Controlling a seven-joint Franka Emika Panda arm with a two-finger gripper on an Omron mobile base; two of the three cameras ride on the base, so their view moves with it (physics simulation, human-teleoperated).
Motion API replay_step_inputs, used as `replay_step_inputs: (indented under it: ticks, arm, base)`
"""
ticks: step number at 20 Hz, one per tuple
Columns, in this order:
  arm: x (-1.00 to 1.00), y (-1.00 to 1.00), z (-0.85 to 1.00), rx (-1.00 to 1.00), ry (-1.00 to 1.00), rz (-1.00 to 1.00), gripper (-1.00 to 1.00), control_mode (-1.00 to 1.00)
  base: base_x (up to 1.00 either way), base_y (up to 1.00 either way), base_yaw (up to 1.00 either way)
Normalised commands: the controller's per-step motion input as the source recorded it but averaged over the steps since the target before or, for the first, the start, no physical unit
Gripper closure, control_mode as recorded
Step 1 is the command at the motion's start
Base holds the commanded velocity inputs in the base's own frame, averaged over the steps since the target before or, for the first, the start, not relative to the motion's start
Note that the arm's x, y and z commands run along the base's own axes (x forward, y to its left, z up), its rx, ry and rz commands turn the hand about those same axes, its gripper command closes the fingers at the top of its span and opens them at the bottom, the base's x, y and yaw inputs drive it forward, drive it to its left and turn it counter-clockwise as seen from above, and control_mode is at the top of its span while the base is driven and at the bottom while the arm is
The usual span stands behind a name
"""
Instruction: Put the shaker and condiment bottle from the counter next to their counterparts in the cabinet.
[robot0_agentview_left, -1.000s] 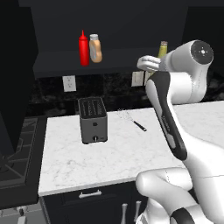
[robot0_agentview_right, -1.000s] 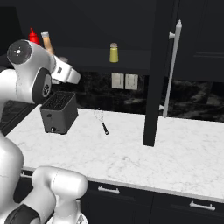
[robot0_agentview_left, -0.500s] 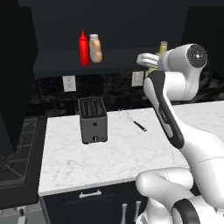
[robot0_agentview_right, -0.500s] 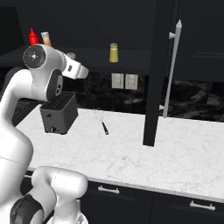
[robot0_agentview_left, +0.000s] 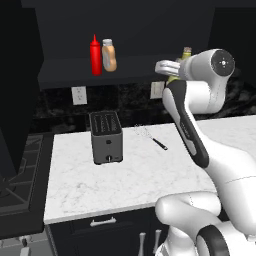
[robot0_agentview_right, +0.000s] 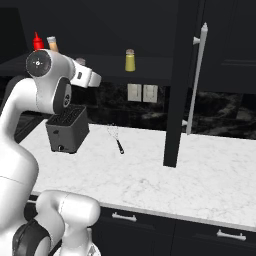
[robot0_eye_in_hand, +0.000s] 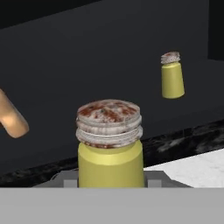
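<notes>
On the cabinet (robot0_agentview_left: 125, 72) shelf: squeeze bottle (robot0_agentview_left: 95, 55) leftmost, condiment bottle (robot0_agentview_left: 109, 55) just beside, twin shaker (robot0_agentview_right: 130, 60) far right; toaster (robot0_agentview_left: 105, 137) left of whisk (robot0_agentview_left: 150, 137) on surface (robot0_agentview_left: 125, 180) below.

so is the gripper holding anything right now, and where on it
Yes, the gripper is shut on the shaker, gripping its yellow body low down, below the cap. Its twin shaker stands ahead on the cabinet shelf.

On the cabinet (robot0_agentview_left: 125, 70) shelf, the condiment bottle (robot0_agentview_left: 109, 55) stands just beside the red squeeze bottle (robot0_agentview_left: 95, 55).
</notes>
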Motion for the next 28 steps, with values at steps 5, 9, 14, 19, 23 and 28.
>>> replay_step_inputs:
  ticks: [5, 9, 14, 19, 23, 28]
  arm:
    - [0.31, -0.01, 0.06, 0.00, 0.00, 0.00, 1.00, -1.00]
    - [0.24, -0.07, 0.26, -0.03, 0.00, 0.00, 1.00, -1.00]
    - [0.18, -0.18, 0.25, -0.07, 0.00, 0.00, 1.00, -1.00]
    - [0.11, -0.17, 0.09, -0.08, 0.01, 0.00, 1.00, -1.00]
    - [0.12, 0.00, -0.29, 0.00, -0.04, 0.00, 1.00, -1.00]
    - [0.36, 0.00, -0.61, 0.00, -0.07, 0.02, 1.00, -1.00]
  base:
    - [0.00, 0.00, 0.00]
    - [0.00, 0.00, 0.00]
    - [0.00, 0.00, 0.00]
    - [0.00, 0.00, 0.00]
    - [0.00, 0.00, 0.00]
    - [0.00, 0.00, 0.00]
